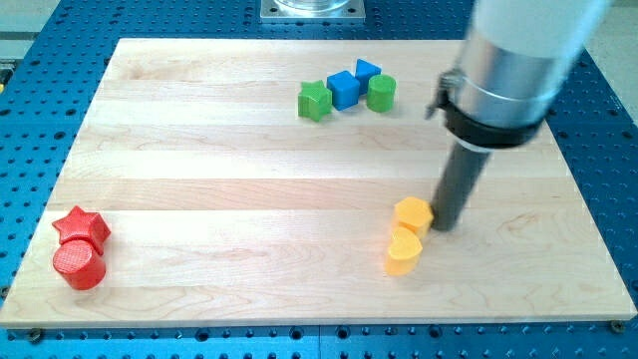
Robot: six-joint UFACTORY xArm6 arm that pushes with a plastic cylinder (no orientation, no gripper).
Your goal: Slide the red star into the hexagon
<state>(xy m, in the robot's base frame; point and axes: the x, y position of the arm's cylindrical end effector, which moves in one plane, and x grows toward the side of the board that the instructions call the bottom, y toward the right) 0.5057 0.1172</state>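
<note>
The red star lies near the board's bottom-left corner, touching a red cylinder just below it. The orange-yellow hexagon sits right of the board's centre, with a yellow heart touching it from below. My tip rests on the board just right of the hexagon, close against its right side and far from the red star.
Near the view's top centre is a cluster: a green block, a blue cube, a smaller blue block and a green cylinder. The wooden board lies on a blue perforated table.
</note>
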